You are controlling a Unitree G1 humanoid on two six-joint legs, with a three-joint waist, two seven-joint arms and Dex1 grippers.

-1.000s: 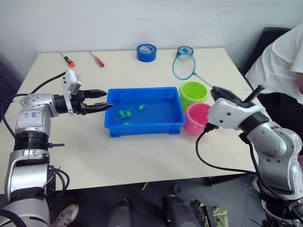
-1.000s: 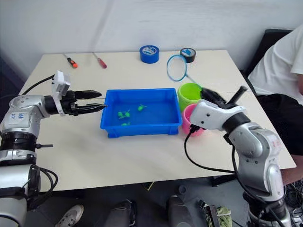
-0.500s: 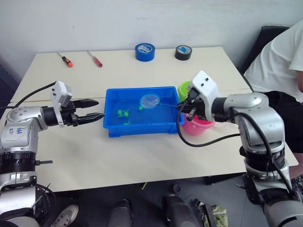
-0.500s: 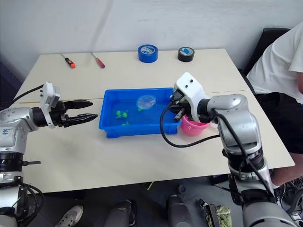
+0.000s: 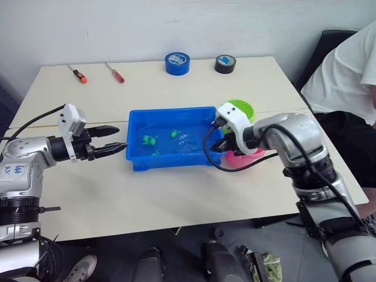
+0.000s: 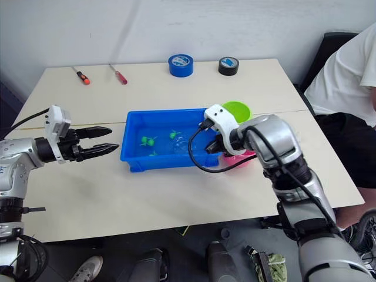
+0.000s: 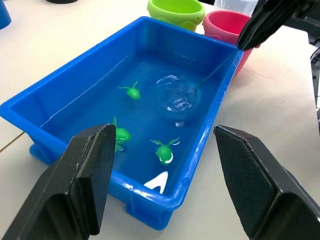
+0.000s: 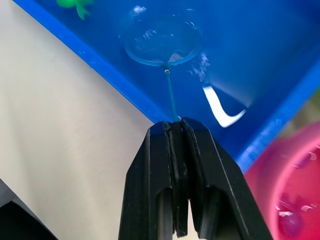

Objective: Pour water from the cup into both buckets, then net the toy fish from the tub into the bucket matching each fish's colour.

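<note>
The net point(image 8: 162, 40) handle is clamped in the right gripper point(image 8: 176, 131) fingers, hoop dipped in the tub point(image 5: 140, 163) water near four green fish point(image 7: 164, 150). The left gripper point(image 5: 116, 138) is held left of the tub, fingers apart.

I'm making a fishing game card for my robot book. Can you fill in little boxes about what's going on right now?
Right tool: shut on the net's handle
Net: hoop dipped in the tub's water
Left tool: open, beside the tub, holding nothing
Tub: blue, with water
Fish in tub: four green fish
Buckets: green bucket and pink bucket next to the tub
</note>
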